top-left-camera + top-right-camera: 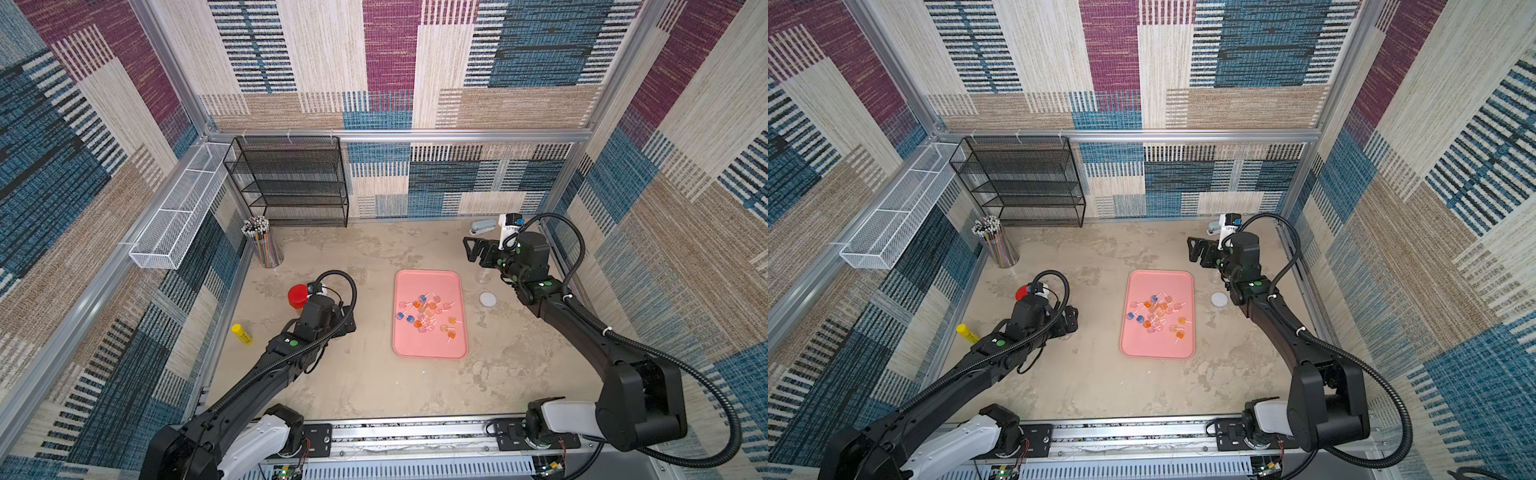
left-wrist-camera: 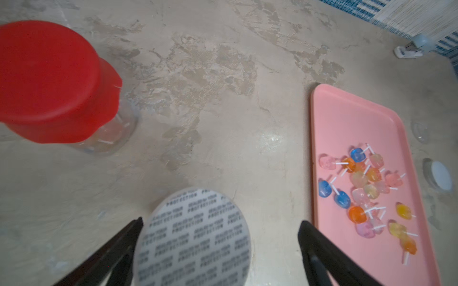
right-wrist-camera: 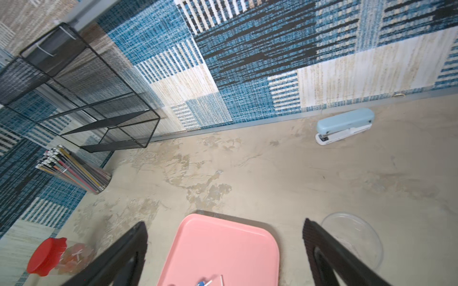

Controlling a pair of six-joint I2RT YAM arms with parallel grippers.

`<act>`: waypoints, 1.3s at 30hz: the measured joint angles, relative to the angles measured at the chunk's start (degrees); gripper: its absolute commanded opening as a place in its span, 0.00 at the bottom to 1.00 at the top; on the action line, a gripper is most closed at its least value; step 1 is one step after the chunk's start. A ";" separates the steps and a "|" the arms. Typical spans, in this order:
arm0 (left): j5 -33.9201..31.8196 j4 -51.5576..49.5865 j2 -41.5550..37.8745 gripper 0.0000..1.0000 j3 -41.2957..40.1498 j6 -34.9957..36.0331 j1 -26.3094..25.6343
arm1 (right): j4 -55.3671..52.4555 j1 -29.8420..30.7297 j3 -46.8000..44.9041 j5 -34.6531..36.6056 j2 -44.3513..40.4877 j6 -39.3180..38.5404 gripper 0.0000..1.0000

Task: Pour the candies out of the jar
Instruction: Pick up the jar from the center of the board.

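On the pink tray [image 1: 430, 349] at the middle of the desk [image 1: 365, 374] lie the candies [image 1: 426, 313], in one loose cluster and all inside the rim. Judge the pour as done.

1. Note the clear jar [image 1: 483, 276]. It stands just beside the tray's far right corner and looks empty. It is probably set there so that it cannot knock the sweets. Its white lid [image 1: 488, 299] lies on the desk near it.
2. Check the right tool [image 1: 468, 250]. It hovers above that corner with its jaws spread wide and nothing between them (the jar sits just outside one finger, untouched as far as you can tell).
3. Check the left tool [image 2: 220, 221]. Its jaws are equally wide, low over a printed seal disc [image 2: 195, 237] that lies between them. One finger is close to the disc's edge and the other is well apart, so no grip exists.
4. Note the red-lidded jar [image 1: 298, 296] near the left tool. It is closed, with more lollipops inside.
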 measured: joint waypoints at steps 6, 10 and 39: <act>4.15 10.01 9.05 0.99 1.70 -2.29 -0.74 | 0.02 3.06 0.37 -3.04 0.17 -0.07 1.00; 6.14 16.17 14.36 0.99 4.48 -2.80 -1.66 | 0.02 5.55 1.57 -4.55 1.03 -0.31 1.00; 3.87 11.58 -3.50 0.99 1.55 -2.34 20.44 | -15.52 40.68 30.05 -1.53 32.26 -10.97 1.00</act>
